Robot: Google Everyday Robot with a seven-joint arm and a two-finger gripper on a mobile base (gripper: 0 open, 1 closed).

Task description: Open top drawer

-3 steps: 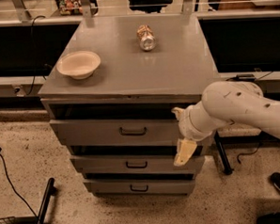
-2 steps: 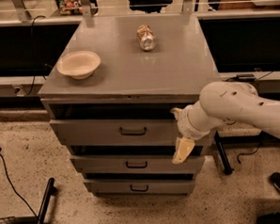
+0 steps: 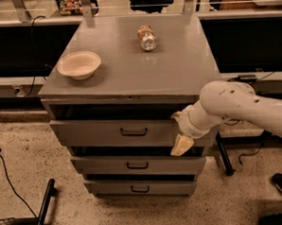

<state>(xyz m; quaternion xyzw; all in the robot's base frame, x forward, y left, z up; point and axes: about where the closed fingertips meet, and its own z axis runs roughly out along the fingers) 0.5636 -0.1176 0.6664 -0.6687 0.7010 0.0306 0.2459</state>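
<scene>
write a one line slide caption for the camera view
End effector at the right end of the top drawer front, with a bowl and a can on the cabinet top.

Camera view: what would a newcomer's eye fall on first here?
First, the white robot arm reaching in from the right, with its gripper at the right end of the top drawer. Next, a pale bowl at the left and a can lying on its side, both on the grey cabinet top.
</scene>
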